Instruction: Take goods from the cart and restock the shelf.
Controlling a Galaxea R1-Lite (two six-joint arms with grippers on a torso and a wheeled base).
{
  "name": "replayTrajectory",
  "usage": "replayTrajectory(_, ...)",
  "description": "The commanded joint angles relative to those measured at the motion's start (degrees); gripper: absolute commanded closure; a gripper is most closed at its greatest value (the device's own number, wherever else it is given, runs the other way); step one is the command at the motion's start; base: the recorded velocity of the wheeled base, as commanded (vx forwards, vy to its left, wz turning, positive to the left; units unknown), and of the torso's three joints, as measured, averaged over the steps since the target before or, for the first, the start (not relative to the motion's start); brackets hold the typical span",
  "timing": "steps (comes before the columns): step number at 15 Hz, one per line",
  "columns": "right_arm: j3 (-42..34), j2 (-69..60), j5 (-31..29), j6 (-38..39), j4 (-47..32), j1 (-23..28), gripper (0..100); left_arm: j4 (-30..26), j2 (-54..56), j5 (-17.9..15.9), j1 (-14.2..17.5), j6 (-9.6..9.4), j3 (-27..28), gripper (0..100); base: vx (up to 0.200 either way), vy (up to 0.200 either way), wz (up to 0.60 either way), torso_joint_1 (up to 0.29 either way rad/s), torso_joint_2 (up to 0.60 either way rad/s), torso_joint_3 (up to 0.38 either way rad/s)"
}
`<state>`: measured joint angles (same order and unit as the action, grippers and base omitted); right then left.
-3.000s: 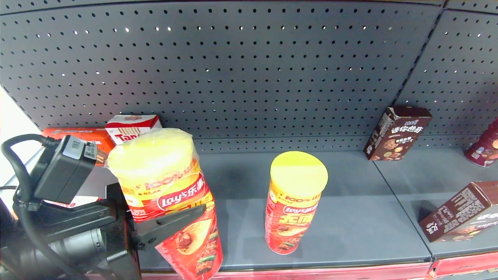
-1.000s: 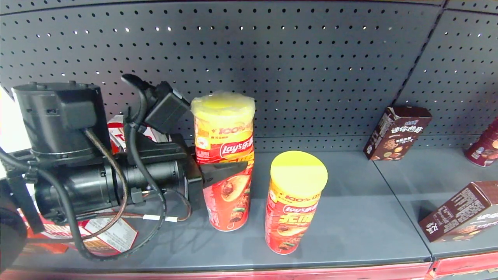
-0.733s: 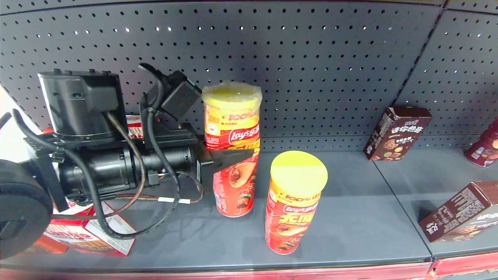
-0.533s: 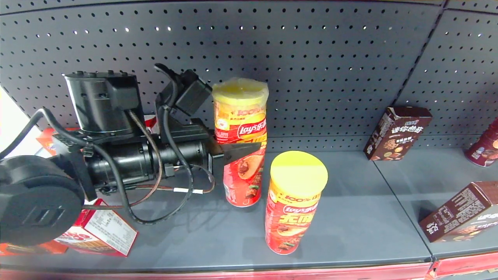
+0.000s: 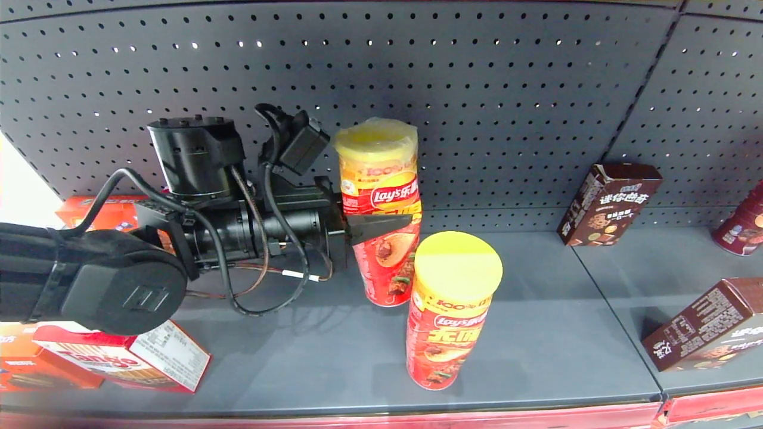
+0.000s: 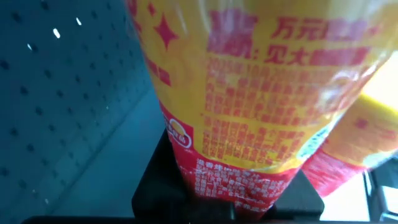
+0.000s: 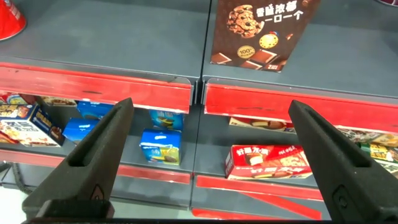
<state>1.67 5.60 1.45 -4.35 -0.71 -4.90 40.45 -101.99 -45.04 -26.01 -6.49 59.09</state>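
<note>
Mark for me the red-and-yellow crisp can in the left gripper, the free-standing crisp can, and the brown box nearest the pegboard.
held red-and-yellow crisp can [image 5: 379, 179], head view, upper label.
free-standing crisp can [image 5: 458, 266], head view, yellow lid.
brown cardboard box [image 5: 608, 205], head view, front face.

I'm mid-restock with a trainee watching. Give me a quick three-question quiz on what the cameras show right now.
1. True or false: the left pincer is shut on a chip can.
2. Pick one. The second chip can is: A) lying on its side; B) upright, nearer the front edge of the shelf than the held can; C) stacked on top of the held can.
3. Fill in: the right pincer is ____ and holds nothing.

Key: 1 true; 2 B; 3 open.
</note>
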Motion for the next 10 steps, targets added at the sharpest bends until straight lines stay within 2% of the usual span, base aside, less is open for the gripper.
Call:
replayTrajectory(1,0.0,0.21,0.13,-0.04,0.0,-0.02,0,-0.11,-3.31,-0.31,0.26,-0.02,2.96,100,0.0,0.0,0.0,0.0,0.0,0.0)
replayTrajectory(5,0.0,0.21,0.57,-0.04,0.0,-0.02,0,0.16,-6.73,-0.4,0.17,-0.28,5.51,100,0.0,0.0,0.0,0.0,0.0,0.0)
replayTrajectory(6,0.0,0.21,0.57,-0.04,0.0,-0.02,0,-0.11,-8.05,-0.4,0.17,-3.27,6.57,100,0.0,0.0,0.0,0.0,0.0,0.0)
replayTrajectory(7,0.0,0.21,0.66,-0.04,0.0,-0.02,0,-0.19,-8.49,-0.4,0.09,-4.33,6.74,100,0.0,0.0,0.0,0.0,0.0,0.0)
replayTrajectory(10,0.0,0.21,0.75,-0.04,0.0,-0.02,0,-0.46,-9.11,-0.4,0.26,-4.5,8.59,100,0.0,0.0,0.0,0.0,0.0,0.0)
